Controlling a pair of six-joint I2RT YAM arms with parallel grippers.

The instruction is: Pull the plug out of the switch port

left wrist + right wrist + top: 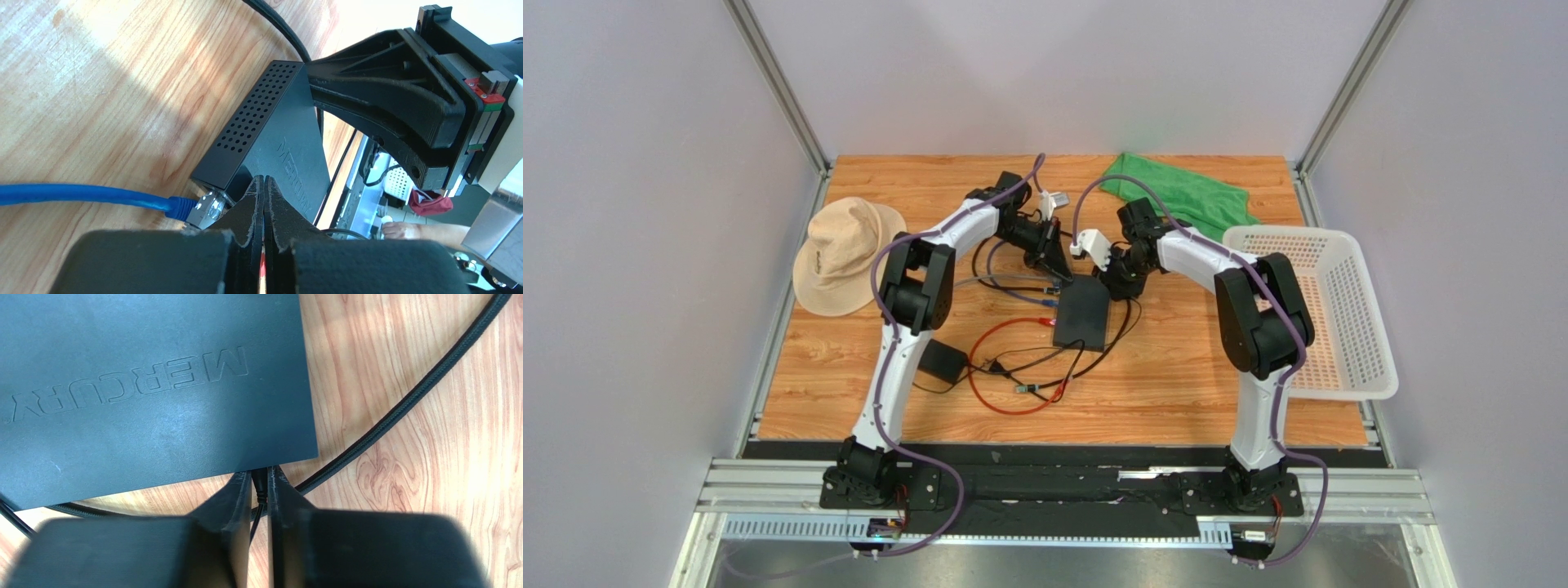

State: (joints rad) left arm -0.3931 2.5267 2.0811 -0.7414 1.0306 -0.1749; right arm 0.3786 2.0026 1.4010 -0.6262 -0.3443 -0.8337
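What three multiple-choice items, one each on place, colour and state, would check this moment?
1. Where on the table is the white basket?
A. left edge
B. right edge
C. centre

2. What colour is the cable reaching the switch near its vented side in the left wrist view?
A. blue
B. yellow
C. white

3. How is the left claw?
A. wide open
B. shut, fingers together
C. out of view

Answers: 1 B, the top view shows it along the right edge; 2 A, it is blue along its whole visible length; 3 B, its fingers meet with no gap.
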